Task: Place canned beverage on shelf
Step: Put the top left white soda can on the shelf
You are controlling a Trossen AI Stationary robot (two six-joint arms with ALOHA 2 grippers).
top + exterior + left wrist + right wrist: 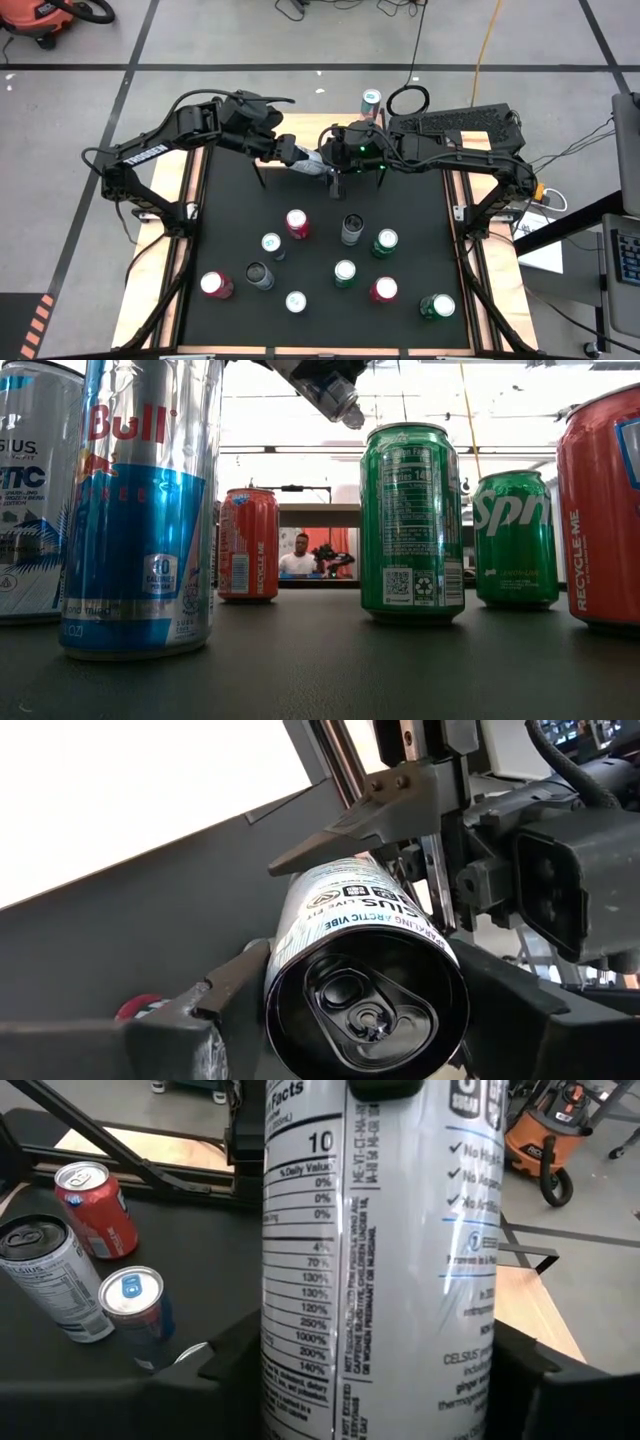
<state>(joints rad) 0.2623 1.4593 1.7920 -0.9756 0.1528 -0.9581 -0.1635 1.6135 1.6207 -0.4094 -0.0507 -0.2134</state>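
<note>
The held can [370, 1260] is white with black print — its top is black. The table [400, 200] is black, edged in light wood. On it stand red cans, such as one [297, 223] with a pale top, green cans [412, 520] with white lettering, and a silver-and-blue can [140, 510] bearing red letters. Both arms are dark — the left arm [150, 150] carries white lettering.

Light-wood shelf on thin black legs [300, 135]: partly hidden under both arms in high view.

Slim white can with black print [380, 1260], between right gripper [375, 1380] fingers: top and bottom cut by frame edges.

Distant person [299, 556]: too small to make out.
</note>
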